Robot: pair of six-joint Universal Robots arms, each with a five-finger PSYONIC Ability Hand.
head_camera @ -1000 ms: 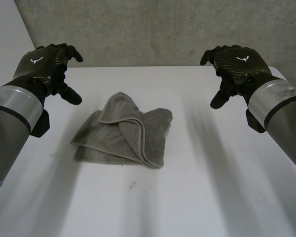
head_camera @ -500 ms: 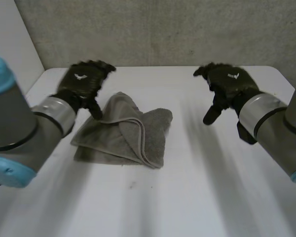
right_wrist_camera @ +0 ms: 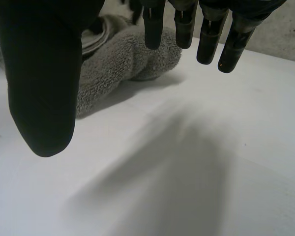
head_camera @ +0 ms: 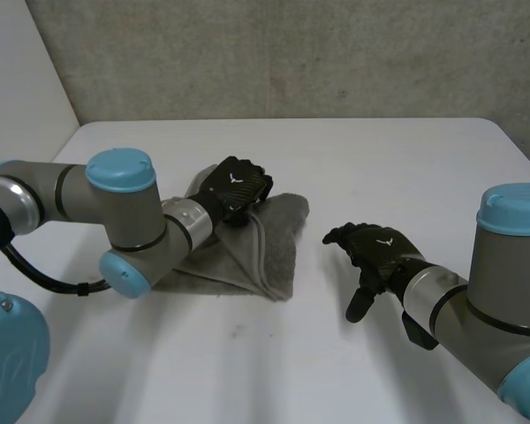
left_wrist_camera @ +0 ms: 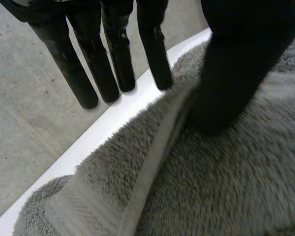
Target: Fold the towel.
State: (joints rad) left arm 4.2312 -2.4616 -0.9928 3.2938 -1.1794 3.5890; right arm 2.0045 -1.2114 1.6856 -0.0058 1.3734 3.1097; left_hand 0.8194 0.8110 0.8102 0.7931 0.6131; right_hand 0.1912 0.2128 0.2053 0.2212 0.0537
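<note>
Since half a second ago the left hand (head_camera: 235, 187) has swung in from the towel's left edge and now sits on the far upper part of the grey towel (head_camera: 269, 252), its arm bent low across the table. In the left wrist view its thumb (left_wrist_camera: 236, 69) presses down on the pile beside the hem, while its fingers (left_wrist_camera: 113, 54) reach out straight and close together past the towel's far edge; whether they touch the cloth is hard to tell. The right hand (head_camera: 377, 254) has dropped and come nearer. It now hovers to the towel's right with fingers (right_wrist_camera: 206, 39) straight and spread, thumb apart, holding nothing. The towel lies bunched in the same loose fold, left of the middle of the white table (head_camera: 406, 159). Behind the table stands a rough grey concrete wall (head_camera: 291, 53).
</note>
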